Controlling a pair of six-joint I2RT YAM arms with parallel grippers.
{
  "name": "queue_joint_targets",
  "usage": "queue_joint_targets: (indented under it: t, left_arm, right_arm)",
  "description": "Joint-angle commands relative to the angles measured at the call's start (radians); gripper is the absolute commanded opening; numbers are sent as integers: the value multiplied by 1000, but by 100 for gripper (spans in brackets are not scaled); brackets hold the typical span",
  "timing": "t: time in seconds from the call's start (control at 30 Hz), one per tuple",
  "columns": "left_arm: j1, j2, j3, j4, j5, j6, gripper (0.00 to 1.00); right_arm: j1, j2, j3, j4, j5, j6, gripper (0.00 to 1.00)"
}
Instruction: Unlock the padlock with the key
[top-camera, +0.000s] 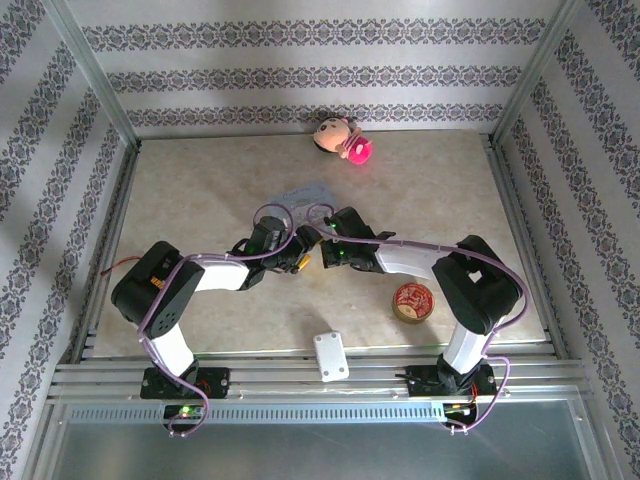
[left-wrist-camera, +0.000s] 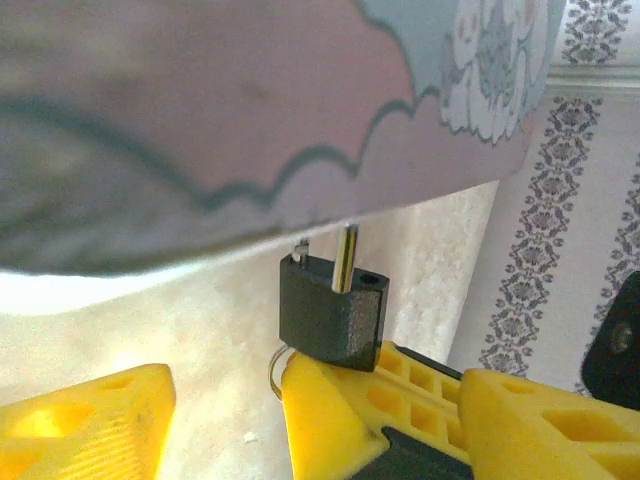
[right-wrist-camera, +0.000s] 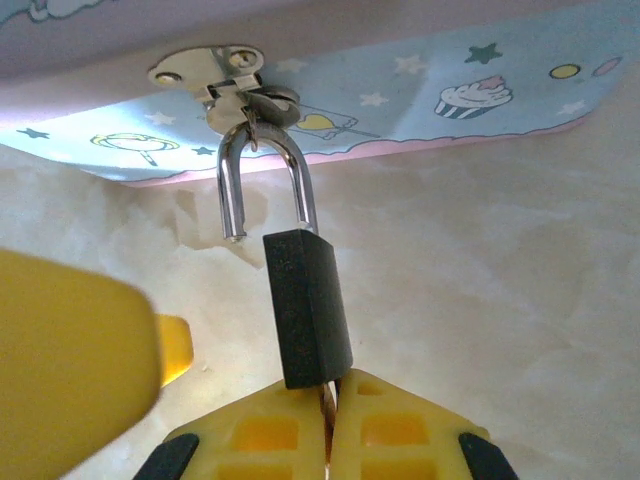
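Scene: Two arms meet at the middle of the worktop (top-camera: 200, 200), at the near edge of a pale-blue tin (top-camera: 305, 192).
Padlock: The small dark padlock (right-wrist-camera: 305, 305) hangs from the tin's metal hasp (right-wrist-camera: 205, 70). Its shackle (right-wrist-camera: 230, 190) is sprung, with one leg free of the body and the other seated in it.
Right tool: The right tool (right-wrist-camera: 331, 400) is pinched together directly beneath the lock body. It is clamped on the key (right-wrist-camera: 326, 395), a thin sliver of which shows between the yellow fingers.
Left tool: The left tool (top-camera: 300, 262) stands apart beside the lock, gripping nothing. One yellow finger (left-wrist-camera: 95, 420) sits well clear of the body.
Key ring: A thin wire ring (left-wrist-camera: 276, 368) peeks out at the base of the lock.
Elsewhere: A round red tin (top-camera: 412, 301) lies near the right arm, a white block (top-camera: 330, 356) sits at the front edge, and a doll's head (top-camera: 338, 133) rests by the back wall.
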Motion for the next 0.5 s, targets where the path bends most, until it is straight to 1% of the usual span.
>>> queue_joint_targets:
  t: [0.0, 0.07, 0.1, 0.13, 0.23, 0.3, 0.37, 0.47]
  left_arm:
    - [12, -86, -7, -86, -31, 41, 82]
    - [14, -140, 5, -156, -65, 100, 91]
    - [13, -172, 16, -206, -94, 135, 98]
    - [14, -200, 26, -250, -120, 167, 99]
    - [13, -294, 69, -395, -229, 288, 99]
    - [13, -339, 109, -507, -328, 385, 99]
    - [14, -353, 165, -615, -427, 478, 99]
    - [14, -325, 263, -764, -567, 603, 99]
  right_arm:
    - [-13, -40, -19, 82, -79, 65, 0]
    - [-15, -42, -22, 90, -76, 82, 0]
    - [-15, -44, -23, 91, -73, 92, 0]
    - [-15, -45, -23, 91, -70, 101, 0]
    - [-15, -51, -26, 94, -60, 132, 0]
    - [-16, -54, -26, 95, -50, 151, 0]
    - [-16, -55, -28, 96, -49, 165, 0]
    - [-18, -54, -29, 99, -46, 180, 0]
